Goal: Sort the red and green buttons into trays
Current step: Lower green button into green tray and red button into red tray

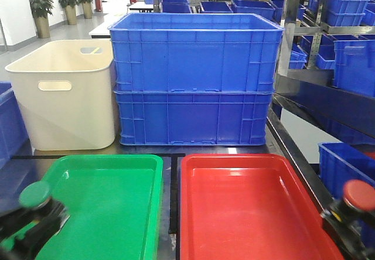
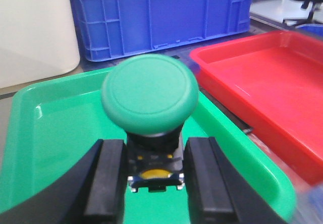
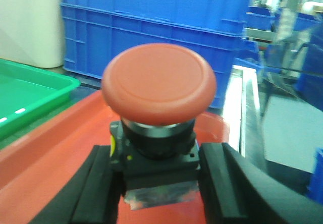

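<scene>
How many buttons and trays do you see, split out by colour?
red button: 1
green button: 1
red tray: 1
green tray: 1
total: 4

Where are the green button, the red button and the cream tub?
green button (image 2: 149,94), left wrist view, top of its cap.
red button (image 3: 158,82), right wrist view, top of its cap.
cream tub (image 1: 70,119), front view, its front wall.

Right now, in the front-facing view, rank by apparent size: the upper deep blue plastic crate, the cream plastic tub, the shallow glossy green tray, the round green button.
1. Upper blue crate.
2. Cream tub and green tray: alike, tray nearer and cropped.
3. Green button.
</scene>
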Controlling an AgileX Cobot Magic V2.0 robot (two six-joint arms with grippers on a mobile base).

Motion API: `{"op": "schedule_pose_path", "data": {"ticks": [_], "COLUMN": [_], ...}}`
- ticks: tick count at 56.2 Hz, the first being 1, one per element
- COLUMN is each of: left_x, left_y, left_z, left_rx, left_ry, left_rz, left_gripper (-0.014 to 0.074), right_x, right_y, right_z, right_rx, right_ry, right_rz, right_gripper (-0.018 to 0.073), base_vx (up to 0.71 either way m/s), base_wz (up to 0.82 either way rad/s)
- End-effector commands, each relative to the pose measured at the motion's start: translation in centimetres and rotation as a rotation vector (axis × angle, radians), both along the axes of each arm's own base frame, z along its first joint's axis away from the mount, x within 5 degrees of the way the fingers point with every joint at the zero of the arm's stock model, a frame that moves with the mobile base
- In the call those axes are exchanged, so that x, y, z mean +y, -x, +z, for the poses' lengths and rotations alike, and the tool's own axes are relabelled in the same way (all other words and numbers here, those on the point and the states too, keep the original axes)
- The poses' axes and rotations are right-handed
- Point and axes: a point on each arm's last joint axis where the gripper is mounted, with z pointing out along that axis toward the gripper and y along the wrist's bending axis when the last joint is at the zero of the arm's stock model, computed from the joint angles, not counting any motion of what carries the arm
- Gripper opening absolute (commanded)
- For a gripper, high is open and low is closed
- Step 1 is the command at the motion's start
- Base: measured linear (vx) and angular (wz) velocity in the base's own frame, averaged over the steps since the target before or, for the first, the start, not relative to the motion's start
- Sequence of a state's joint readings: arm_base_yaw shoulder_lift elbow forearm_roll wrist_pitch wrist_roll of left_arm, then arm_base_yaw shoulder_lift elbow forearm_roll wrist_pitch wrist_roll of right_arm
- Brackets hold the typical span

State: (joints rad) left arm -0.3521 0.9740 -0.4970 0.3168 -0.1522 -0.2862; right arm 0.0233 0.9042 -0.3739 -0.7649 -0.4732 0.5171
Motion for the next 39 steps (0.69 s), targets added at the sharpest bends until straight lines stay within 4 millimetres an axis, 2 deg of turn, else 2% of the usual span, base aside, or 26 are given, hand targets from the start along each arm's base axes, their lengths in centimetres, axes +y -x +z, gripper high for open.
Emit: {"op": "schedule_pose_path", "data": {"ticks": [1, 8, 18, 28, 39], "left_x": [-1.3, -2.7, -4.0, -4.5, -4.6], "left_y": [-2.6, -5.7, -8.2, -9.4, -9.7], "left_z": [2.4, 1.9, -0.2, -2.8, -3.7], "left_rx": [-0.098, -0.087, -0.093, -0.015, -0.021], "left_ry": [0.055, 0.061, 0.088, 0.064, -0.028], "left_rz": [-0.031, -0.048, -0.087, -0.086, -0.105], "left_gripper": [-0.0004, -0.0004, -0.0004, -0.0001, 0.0046], "right_x": [0.9, 1.3, 1.8, 1.9, 2.0], "right_y": [-2.2, -5.6, -9.9, -13.6, -14.9], "right_z": [3.0, 3.0, 1.7, -1.1, -3.5], "right_rx": [-0.139, -0.118, -0.084, 0.011, 0.075], "right_ry": [-0.033, -0.057, -0.072, -0.063, -0.020], "right_rz": [0.102, 0.142, 0.191, 0.197, 0.201], "right_gripper": [-0.0009, -0.0009, -0.0009, -0.0006, 0.0028], "base_vx": [0.00, 0.00, 0.00, 0.00, 0.00], "base_wz": [0.00, 0.00, 0.00, 0.00, 0.00]}}
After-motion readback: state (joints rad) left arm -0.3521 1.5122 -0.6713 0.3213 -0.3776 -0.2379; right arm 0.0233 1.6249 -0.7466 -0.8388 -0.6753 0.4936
